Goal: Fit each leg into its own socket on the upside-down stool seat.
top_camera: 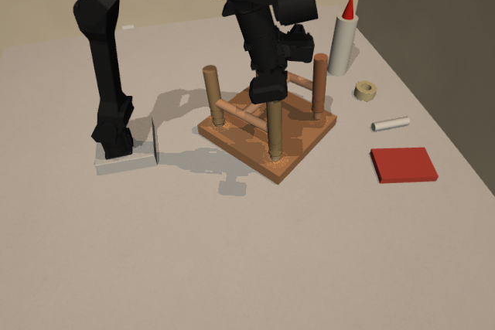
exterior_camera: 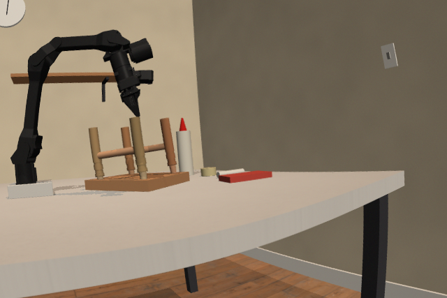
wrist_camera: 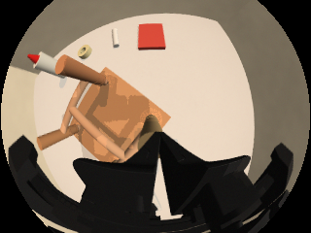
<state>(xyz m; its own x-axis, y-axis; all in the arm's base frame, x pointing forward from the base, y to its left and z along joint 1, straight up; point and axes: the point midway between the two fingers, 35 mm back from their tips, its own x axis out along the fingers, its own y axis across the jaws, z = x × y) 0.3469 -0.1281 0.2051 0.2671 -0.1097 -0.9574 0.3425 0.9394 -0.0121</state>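
above the near olive leg (top_camera: 274,130) (exterior_camera: 137,143), the black jaws (top_camera: 268,98) (exterior_camera: 137,115) are clenched on nothing, tips at its upper end, probably so they can press it down. pale wood shows below the leg's shoulder, suggesting it is not fully seated. all four legs stand on the upside-down seat (top_camera: 236,151) (exterior_camera: 117,185) (wrist_camera: 121,99), which lies flat on the worktop (top_camera: 199,258) (exterior_camera: 216,211) (wrist_camera: 209,92), sockets upward to receive them. rungs (top_camera: 241,114) (exterior_camera: 117,152) (wrist_camera: 97,138) link the legs.

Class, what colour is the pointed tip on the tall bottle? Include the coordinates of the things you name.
Red: the pointed tip (top_camera: 349,10) (exterior_camera: 183,125) (wrist_camera: 33,58) shows best in the top view.
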